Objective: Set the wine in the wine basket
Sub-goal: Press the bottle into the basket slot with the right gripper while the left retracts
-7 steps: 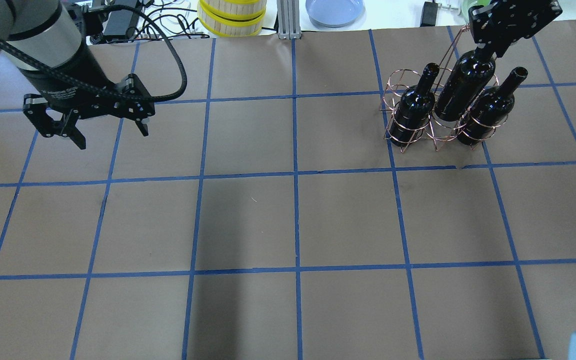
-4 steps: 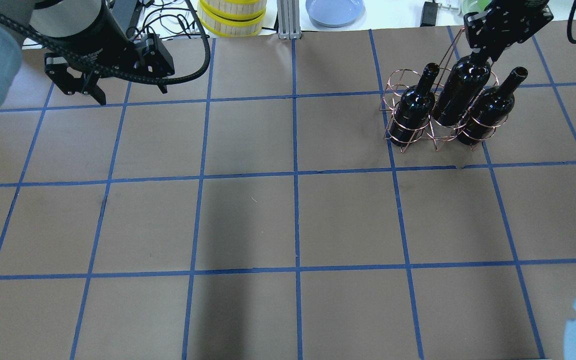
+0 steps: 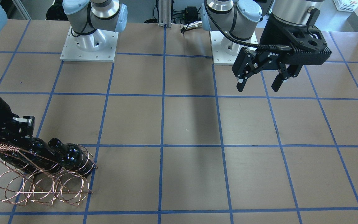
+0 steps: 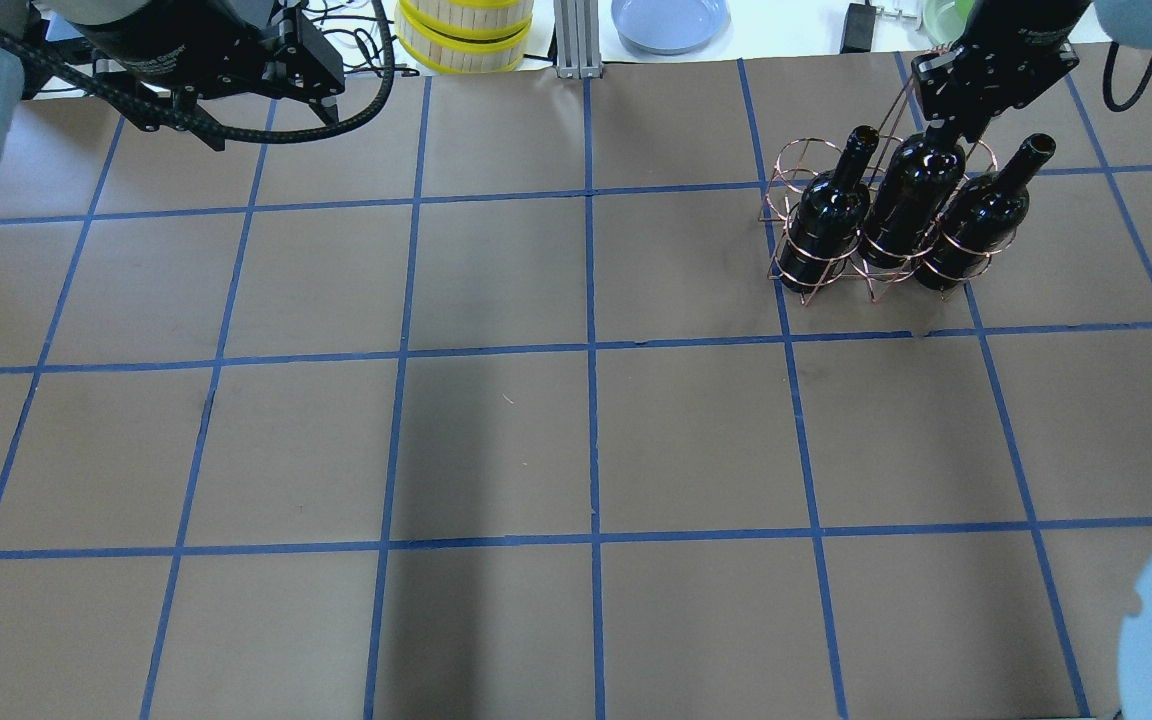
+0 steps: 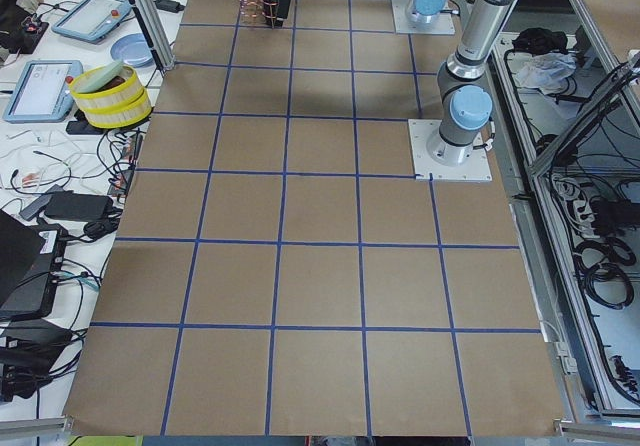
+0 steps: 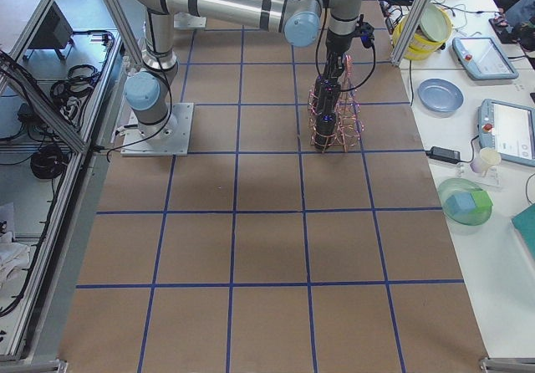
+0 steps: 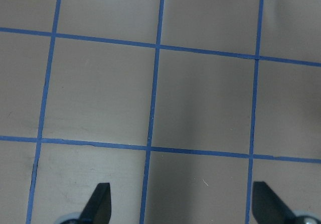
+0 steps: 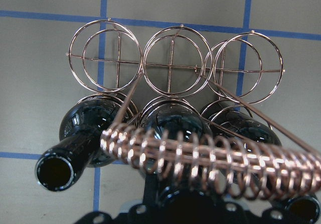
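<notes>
1. The wine (image 4: 911, 205) sits in the middle ring of the wine basket (image 8: 171, 66), in the row on the robot's side. It's over at the far right of the table (image 4: 496, 440) in the overhead view.
2. The right gripper (image 4: 954, 128) is right on top of it. The fingers look pinched in on the neck, though the gripper body hides the neck itself, so I can't see the actual contact.
3. It's a tight spot. A second bottle (image 4: 826, 215) and a third bottle (image 4: 981, 215) fill the rings on either side of the wine, shoulder to shoulder with it. Both have their open mouths showing.
4. The main thing in the way is the basket's twisted-wire handle (image 8: 210, 158). In the right wrist view its coil cuts straight across in front of the gripper and over the bottle tops. From overhead it rises just beside the gripper.
5. The basket's far row is three rings with only brown paper and blue tape showing through them.
6. The left gripper (image 3: 258, 87) hangs over the other end of the table, well apart from the basket. Its fingers are spread wide above bare paper.
7. Past the table's far edge there are stacked yellow-banded tubs (image 4: 464, 35), a metal post (image 4: 574, 40), a blue plate (image 4: 669, 20) and a tangle of cables. None of it is near the basket.
</notes>
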{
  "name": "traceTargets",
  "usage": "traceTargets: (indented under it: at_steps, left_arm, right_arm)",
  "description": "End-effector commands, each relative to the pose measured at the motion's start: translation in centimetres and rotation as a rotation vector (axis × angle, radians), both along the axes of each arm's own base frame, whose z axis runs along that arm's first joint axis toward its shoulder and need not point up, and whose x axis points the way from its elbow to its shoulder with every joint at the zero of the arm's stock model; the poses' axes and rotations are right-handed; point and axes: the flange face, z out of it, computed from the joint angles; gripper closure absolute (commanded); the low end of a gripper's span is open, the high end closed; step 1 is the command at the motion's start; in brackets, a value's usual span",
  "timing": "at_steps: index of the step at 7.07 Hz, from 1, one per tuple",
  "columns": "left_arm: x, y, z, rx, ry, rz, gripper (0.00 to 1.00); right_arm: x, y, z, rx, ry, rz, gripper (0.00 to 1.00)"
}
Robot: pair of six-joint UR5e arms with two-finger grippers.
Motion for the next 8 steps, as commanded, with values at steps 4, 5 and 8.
traceTargets:
  at_steps: [4,5,8]
  left_arm:
    - [2.2,1.1,1.4,0.132,-0.034,0.032,0.0]
    - [2.4,1.1,1.4,0.134,-0.055,0.025,0.0]
    - [2.4,1.0,1.2,0.135,-0.058,0.021,0.0]
  right_arm:
    - [0.0,0.2,-2.0,0.006,-0.001,0.008,0.67]
    - [0.0,0.2,-2.0,0.006,-0.001,0.005,0.39]
    - [0.1,0.5,-1.4,-0.001,0.01,0.003,0.0]
